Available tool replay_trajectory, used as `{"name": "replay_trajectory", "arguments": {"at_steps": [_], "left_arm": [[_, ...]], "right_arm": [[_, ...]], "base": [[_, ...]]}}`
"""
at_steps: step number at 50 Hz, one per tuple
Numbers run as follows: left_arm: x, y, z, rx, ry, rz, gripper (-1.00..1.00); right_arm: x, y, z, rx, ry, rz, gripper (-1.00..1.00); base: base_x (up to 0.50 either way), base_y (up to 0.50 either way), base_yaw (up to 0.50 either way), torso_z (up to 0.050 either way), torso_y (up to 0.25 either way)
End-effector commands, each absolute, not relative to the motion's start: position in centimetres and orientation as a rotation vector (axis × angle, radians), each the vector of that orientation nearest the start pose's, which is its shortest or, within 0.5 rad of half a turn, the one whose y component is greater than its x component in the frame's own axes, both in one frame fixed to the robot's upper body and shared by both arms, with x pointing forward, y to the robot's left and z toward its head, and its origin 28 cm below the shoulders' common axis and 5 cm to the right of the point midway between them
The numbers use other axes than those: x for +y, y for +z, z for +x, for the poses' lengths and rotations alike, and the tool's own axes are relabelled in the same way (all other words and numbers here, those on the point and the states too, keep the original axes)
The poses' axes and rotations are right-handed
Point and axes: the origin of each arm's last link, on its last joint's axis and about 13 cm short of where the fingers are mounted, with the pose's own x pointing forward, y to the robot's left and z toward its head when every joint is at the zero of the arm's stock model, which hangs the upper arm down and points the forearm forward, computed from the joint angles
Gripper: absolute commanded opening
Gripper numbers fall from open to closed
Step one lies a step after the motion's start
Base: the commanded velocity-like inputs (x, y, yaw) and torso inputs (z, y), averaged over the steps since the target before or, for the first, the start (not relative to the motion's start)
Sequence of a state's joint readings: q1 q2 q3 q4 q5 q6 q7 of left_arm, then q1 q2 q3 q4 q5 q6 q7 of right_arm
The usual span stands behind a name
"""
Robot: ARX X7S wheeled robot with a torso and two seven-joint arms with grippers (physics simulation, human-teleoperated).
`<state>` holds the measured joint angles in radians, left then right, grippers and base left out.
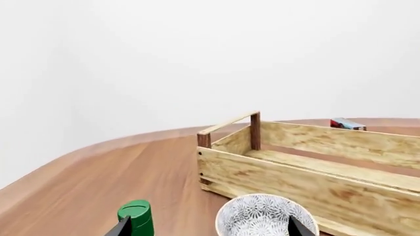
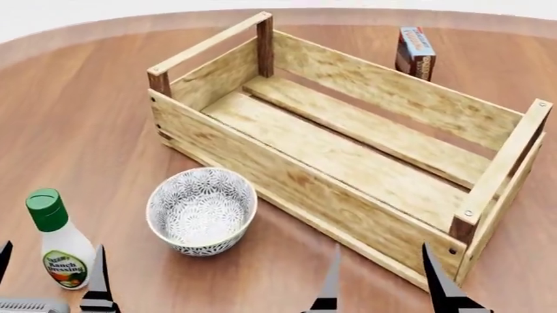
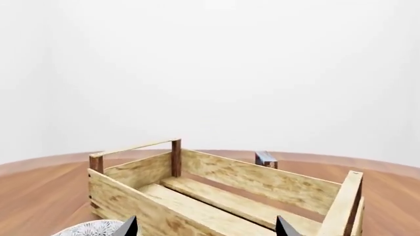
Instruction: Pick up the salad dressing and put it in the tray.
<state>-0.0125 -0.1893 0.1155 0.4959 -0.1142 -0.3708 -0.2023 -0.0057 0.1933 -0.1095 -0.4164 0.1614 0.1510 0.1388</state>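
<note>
The salad dressing point(image 2: 59, 244) is a small white bottle with a green cap and a ranch label. It stands upright on the table at the front left. In the left wrist view only its green cap point(image 1: 135, 215) shows, next to one fingertip. My left gripper point(image 2: 51, 255) is open, and in the head view its fingertips stand either side of the bottle without touching it. It also shows open in the left wrist view point(image 1: 208, 225). The tray point(image 2: 392, 91) is a large light wooden crate with dark corner posts, empty, in mid table. My right gripper point(image 2: 380, 257) is open and empty before the tray's near wall.
A white patterned bowl point(image 2: 202, 208) sits between the bottle and the tray, and shows in the left wrist view point(image 1: 266, 216). A blue-and-brown pudding box point(image 2: 415, 52) stands behind the tray. The round wooden table point(image 2: 78, 117) curves away at the far left.
</note>
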Motion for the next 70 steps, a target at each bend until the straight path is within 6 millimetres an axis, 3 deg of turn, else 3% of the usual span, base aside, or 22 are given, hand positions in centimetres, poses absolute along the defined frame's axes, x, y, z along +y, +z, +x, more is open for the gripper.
{"name": "replay_trajectory", "arguments": {"at_steps": [1, 35, 43, 70], "left_arm": [[21.42, 9.41, 20.22, -0.135, 0.034, 0.063, 1.00], [21.46, 9.66, 20.22, -0.142, 0.031, 0.062, 1.00], [21.42, 9.64, 20.18, -0.142, 0.029, 0.064, 1.00], [21.45, 9.40, 20.18, -0.138, 0.032, 0.064, 1.00]], "right_arm": [[-10.84, 9.11, 20.32, -0.253, 0.040, 0.003, 1.00], [-11.12, 9.75, 20.29, -0.275, 0.017, 0.025, 1.00], [-10.96, 9.44, 20.18, -0.305, 0.029, -0.006, 1.00], [-11.00, 9.21, 20.02, -0.316, 0.029, -0.005, 1.00]], "base": [[0.50, 0.00, 0.00, 0.000, 0.000], [0.50, 0.00, 0.00, 0.000, 0.000], [0.00, 0.00, 0.00, 0.000, 0.000], [0.00, 0.00, 0.50, 0.000, 0.000]]}}
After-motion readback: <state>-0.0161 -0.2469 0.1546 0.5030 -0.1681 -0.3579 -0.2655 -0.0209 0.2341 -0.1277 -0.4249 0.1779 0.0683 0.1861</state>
